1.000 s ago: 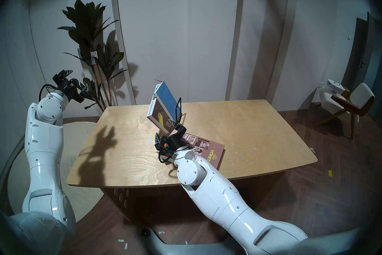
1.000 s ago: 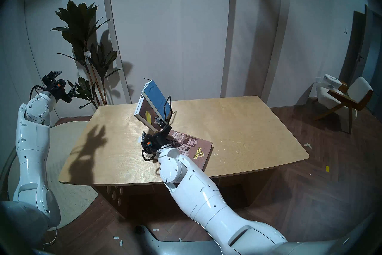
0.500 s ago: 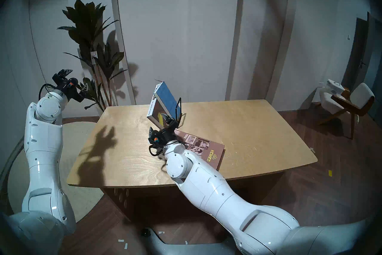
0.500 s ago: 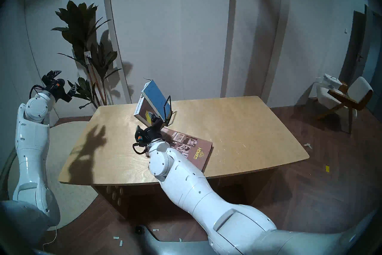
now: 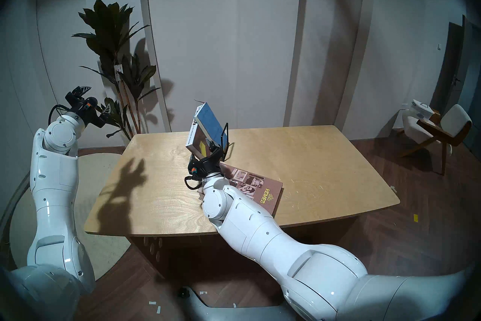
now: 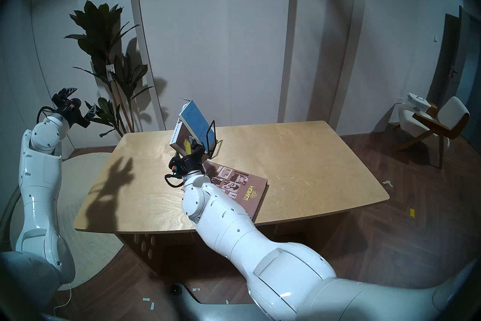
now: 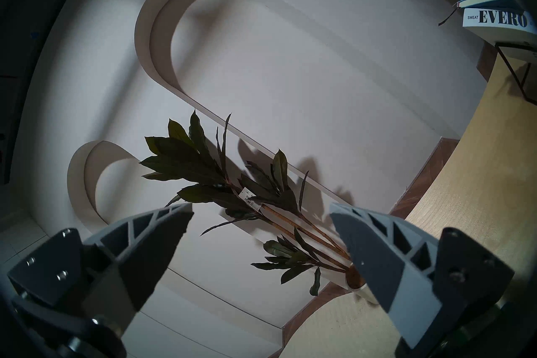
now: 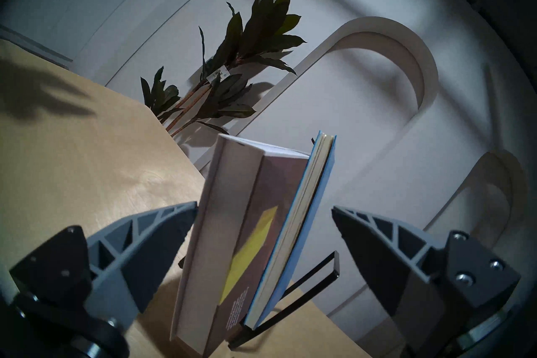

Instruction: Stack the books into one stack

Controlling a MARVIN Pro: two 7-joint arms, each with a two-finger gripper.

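Note:
Two books lean upright in a black wire rack (image 5: 225,137) at the back of the table: a thick brown book (image 5: 195,141) with a white spine, and a thin blue book (image 5: 211,122) resting against its right face. A large mauve-brown "HOMES" book (image 5: 263,191) lies flat nearer the front. My right gripper (image 5: 201,152) is open at the lower end of the leaning pair. In the right wrist view its fingers stand on either side of the brown book (image 8: 232,232) and the blue book (image 8: 305,218). My left gripper (image 5: 96,101) is open and empty, raised left of the table.
The wooden table (image 5: 156,182) has bare surface on its left half and far right. A tall potted plant (image 5: 117,52) stands behind the table's left corner, close to my left gripper. A chair (image 5: 442,130) sits far right on the floor.
My right arm has reached forward and to the left, bringing its open gripper from over the flat "HOMES" book up to the lower end of the leaning books. The left arm has barely moved.

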